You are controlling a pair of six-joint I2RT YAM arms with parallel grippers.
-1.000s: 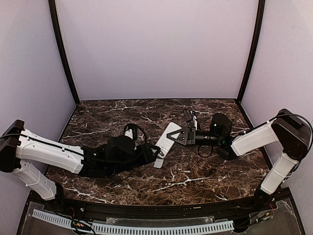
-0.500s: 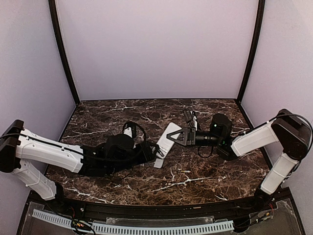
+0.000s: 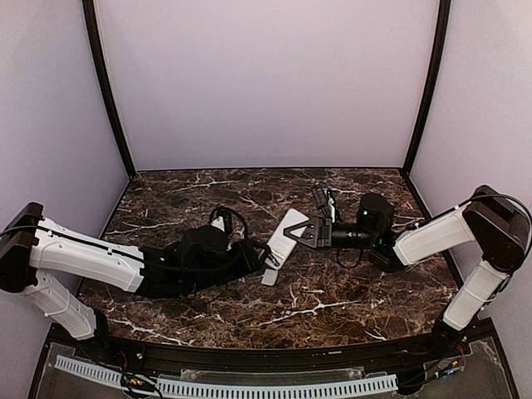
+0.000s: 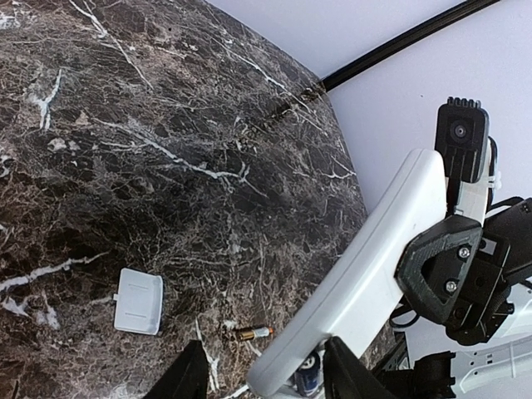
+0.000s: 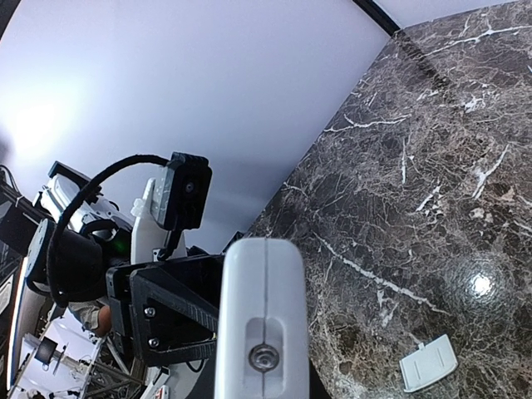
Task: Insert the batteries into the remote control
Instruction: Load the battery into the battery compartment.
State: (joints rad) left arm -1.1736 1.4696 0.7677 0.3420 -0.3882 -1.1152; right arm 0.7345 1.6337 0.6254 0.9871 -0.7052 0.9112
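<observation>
Your left gripper stands at the low end of the remote control, jaws apart.
Between those jaws, hard against that end, one battery shows blue; whether it is pinched or seated cannot be told. The remote's long axis climbs away toward your right gripper, clamped across its far half. A second battery and the white cover lie on the table toward its front edge, the cover by your left gripper, the battery further right.
</observation>
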